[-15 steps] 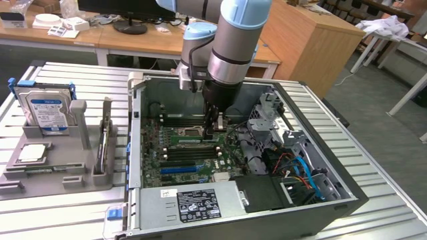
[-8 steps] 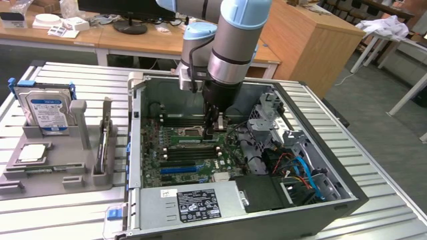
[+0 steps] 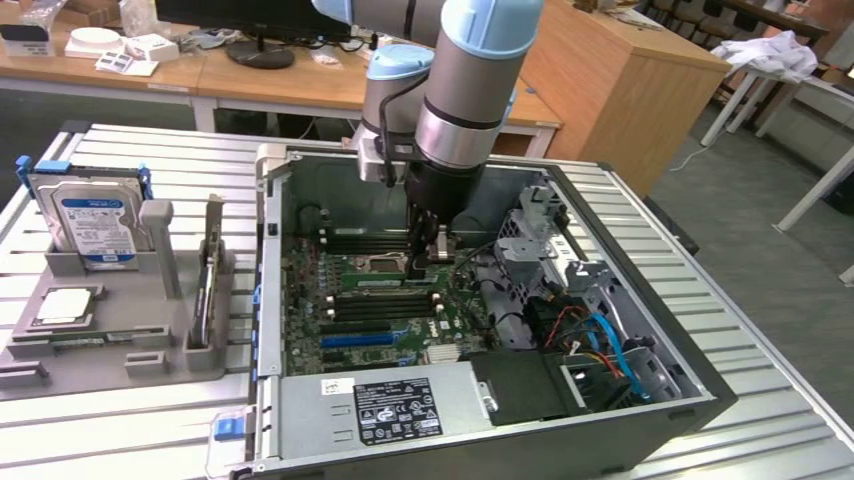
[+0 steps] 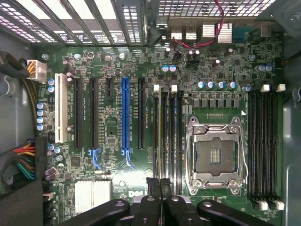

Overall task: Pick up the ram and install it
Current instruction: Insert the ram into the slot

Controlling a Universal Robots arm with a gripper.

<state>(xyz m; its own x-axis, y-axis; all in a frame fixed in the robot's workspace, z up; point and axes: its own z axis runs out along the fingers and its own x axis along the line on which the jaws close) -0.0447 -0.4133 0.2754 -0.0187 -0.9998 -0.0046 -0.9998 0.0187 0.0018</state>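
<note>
Exterior view first: my arm (image 3: 461,90) reaches down into the open computer case (image 3: 694,395), which lies on its side on the slatted metal surface (image 3: 160,150). My jaws are closed with the ram clamped between them. The fingertips (image 3: 424,262) are low over the motherboard (image 3: 441,320), just beside the processor socket (image 3: 384,263).

The ram (image 3: 380,281) is inside the case. It is a narrow green stick held on edge over the memory slots next to that socket, on the side nearer the power supply (image 3: 387,405). My tips are at the stick's end toward the exterior view's right.

From the wrist view, the closed fingertips sit over the bank of memory slots (image 4: 173,122) between the socket and the blue expansion slot (image 4: 125,113). Edge-on, I cannot pick the stick out from the slots. The socket shows its contact field inside a metal frame, and a second bank of slots (image 4: 263,141) lies on its other side.

Outside the case, on the exterior view's left, a grey holder tray (image 3: 134,345) carries a hard drive (image 3: 91,215) standing upright and a square silver-topped processor chip (image 3: 64,305) lying flat — both well apart from my jaws.
</note>
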